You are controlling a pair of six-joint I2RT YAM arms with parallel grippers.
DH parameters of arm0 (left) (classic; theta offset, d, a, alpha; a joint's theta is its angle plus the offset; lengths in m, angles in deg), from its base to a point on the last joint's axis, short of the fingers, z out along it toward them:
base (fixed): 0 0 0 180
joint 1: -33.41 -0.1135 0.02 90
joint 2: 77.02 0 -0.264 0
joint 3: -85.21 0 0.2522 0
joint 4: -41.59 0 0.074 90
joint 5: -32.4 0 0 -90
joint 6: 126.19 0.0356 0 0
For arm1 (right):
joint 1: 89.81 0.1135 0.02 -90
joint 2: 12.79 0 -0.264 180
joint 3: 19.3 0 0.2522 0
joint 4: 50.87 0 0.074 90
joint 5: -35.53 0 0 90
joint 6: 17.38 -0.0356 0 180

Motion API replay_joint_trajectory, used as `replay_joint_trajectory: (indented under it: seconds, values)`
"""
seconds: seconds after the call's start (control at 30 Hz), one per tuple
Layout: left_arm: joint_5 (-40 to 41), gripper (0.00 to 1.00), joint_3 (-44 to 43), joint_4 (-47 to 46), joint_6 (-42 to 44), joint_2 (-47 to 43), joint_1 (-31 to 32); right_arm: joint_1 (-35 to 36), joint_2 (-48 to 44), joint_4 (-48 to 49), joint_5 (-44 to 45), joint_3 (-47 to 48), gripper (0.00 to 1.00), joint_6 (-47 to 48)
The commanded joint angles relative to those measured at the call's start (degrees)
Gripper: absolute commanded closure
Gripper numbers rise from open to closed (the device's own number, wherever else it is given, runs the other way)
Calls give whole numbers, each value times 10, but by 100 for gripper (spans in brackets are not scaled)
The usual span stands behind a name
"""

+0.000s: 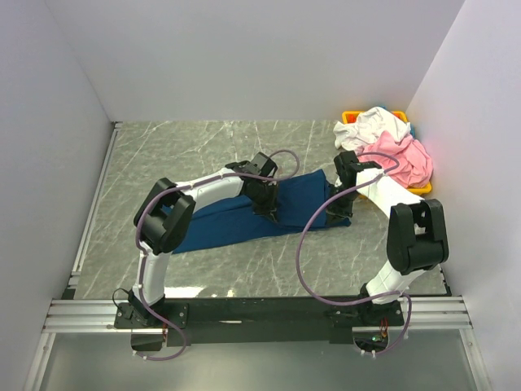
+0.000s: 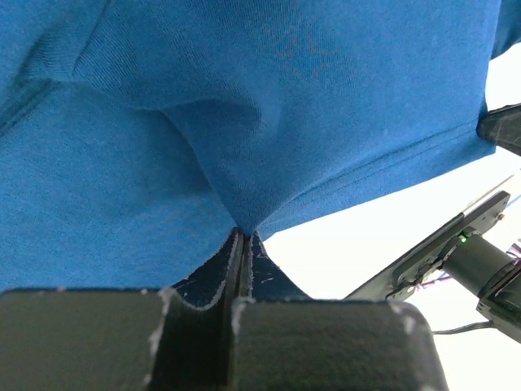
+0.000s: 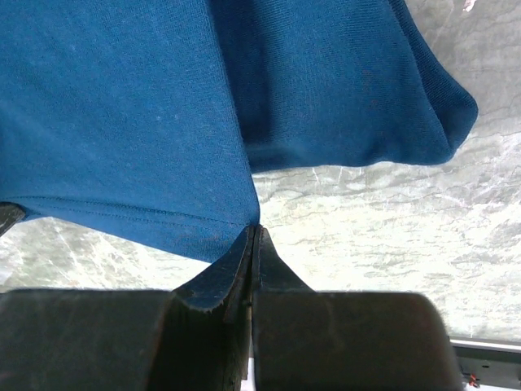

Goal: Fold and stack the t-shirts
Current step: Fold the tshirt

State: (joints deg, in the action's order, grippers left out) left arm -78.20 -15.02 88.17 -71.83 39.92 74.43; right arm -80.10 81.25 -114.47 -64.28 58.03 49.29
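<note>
You face three t-shirts: navy t-shirt (image 1: pixel 220 221) on the desk (image 1: pixel 187 147), pink t-shirt (image 1: pixel 411 159) and white t-shirt (image 1: pixel 376 124) heaped in one yellow bin (image 1: pixel 350 116). Left jaws and right jaws each pinch the navy cloth.

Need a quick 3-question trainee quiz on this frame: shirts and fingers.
1. True or false: the left fingers and the right fingers are both shut, each pinching the blue t-shirt.
2. Where are the pink t-shirt and the white t-shirt?
A) spread flat mid-table
B) heaped on the yellow bin in the far right corner
C) hanging from the right fingers
3. Short answer: of the two heaped t-shirts, which lies nearer the back wall?

Key: 1 true; 2 B; 3 the white one.
</note>
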Motion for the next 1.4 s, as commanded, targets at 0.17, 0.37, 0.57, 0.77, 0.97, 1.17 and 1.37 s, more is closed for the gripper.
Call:
replay_joint_trajectory:
  seconds: [0.17,0.37,0.57,0.77,0.97,1.17,1.37]
  values:
    - [10,50,-18,45,22,-18,-7,-3,3,-10,16,7,74,-2]
    - [1,36,-15,39,11,-64,-51,-4,4,-38,43,77,60,7]
    - [-20,36,11,-20,-11,-103,-131,-5,41,-15,26,159,60,9]
    - [-33,36,71,-75,-11,-103,-200,-2,142,32,-38,231,60,7]
    - [-13,39,126,-97,16,-89,-236,0,239,34,-22,274,60,-1]
    - [60,39,186,-94,23,-94,-258,-1,319,0,27,330,61,-13]
    - [115,38,249,-98,7,-140,-267,-1,363,-39,73,404,61,-22]
